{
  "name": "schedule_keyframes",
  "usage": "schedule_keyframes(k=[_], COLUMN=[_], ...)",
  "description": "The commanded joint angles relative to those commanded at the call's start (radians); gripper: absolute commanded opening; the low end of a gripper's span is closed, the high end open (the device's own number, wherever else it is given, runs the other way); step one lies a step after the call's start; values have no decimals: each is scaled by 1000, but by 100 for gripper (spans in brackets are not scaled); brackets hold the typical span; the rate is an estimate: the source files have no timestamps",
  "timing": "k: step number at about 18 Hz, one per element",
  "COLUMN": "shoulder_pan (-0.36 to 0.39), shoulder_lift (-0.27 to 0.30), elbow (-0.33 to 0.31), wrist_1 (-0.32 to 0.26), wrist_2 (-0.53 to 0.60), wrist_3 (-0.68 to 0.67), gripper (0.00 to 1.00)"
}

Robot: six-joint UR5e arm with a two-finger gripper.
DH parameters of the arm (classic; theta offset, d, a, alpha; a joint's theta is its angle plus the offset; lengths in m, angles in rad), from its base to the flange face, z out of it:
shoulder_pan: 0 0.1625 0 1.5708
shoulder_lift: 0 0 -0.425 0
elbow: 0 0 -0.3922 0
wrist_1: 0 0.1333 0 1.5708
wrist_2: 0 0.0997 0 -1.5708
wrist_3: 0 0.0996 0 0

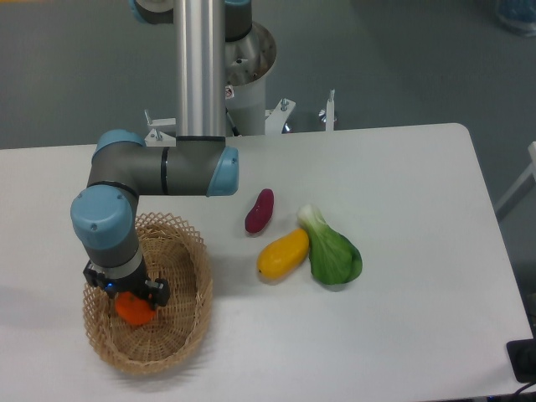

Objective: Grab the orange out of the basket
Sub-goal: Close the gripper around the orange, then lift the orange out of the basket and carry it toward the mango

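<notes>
The tan wicker basket [186,316] sits on the white table at the front left. The bright orange [134,310] lies inside it, near its left side. My gripper [131,300] reaches straight down into the basket, right on top of the orange. The wrist and gripper body hide the fingers and the top of the fruit. The fingers look open over the orange, but the contact itself is hidden.
A purple sweet potato [260,211], a yellow-orange mango-like fruit [283,255] and a green bok choy [331,249] lie on the table to the right of the basket. The arm's base column [201,67] stands at the table's back edge.
</notes>
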Motion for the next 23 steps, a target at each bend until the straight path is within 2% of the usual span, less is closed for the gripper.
schedule_keyframes(k=[3, 9, 12, 15, 16, 18, 23], shoulder_pan=[0, 3, 29, 70, 96, 147, 230], shoulder_lift=[2, 38, 93, 138, 155, 195, 241], elbow=[0, 12, 44, 57, 67, 77, 77], wrist_1=[2, 2, -18, -69, -95, -148, -202], wrist_2=[0, 5, 6, 5, 5, 3, -3], wrist_3=[3, 31, 107, 141, 219, 290, 419], gripper=[59, 57, 57, 57, 57, 57, 57])
